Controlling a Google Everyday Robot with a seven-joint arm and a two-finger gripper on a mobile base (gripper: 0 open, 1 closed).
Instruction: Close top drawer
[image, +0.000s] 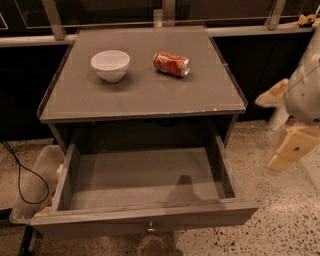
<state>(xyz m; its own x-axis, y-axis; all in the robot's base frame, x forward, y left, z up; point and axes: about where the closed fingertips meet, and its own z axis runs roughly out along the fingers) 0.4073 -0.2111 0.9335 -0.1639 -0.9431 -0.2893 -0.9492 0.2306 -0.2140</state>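
The top drawer (145, 215) of the grey cabinet is pulled far out towards the camera. Its deep box shows nothing inside. A small round metal knob (150, 228) sits at the centre of its flat grey front. My gripper (291, 148), with beige parts, hangs at the right edge of the view. It is beside the cabinet's right side, higher than the drawer opening and apart from the drawer. It holds nothing that I can see.
On the cabinet top (145, 92) stand a white bowl (110, 64) and a red soda can (171, 64) lying on its side. A pale plastic bin (35, 182) and a black cable (20, 175) are on the floor at the left. A dark wall with a rail is behind.
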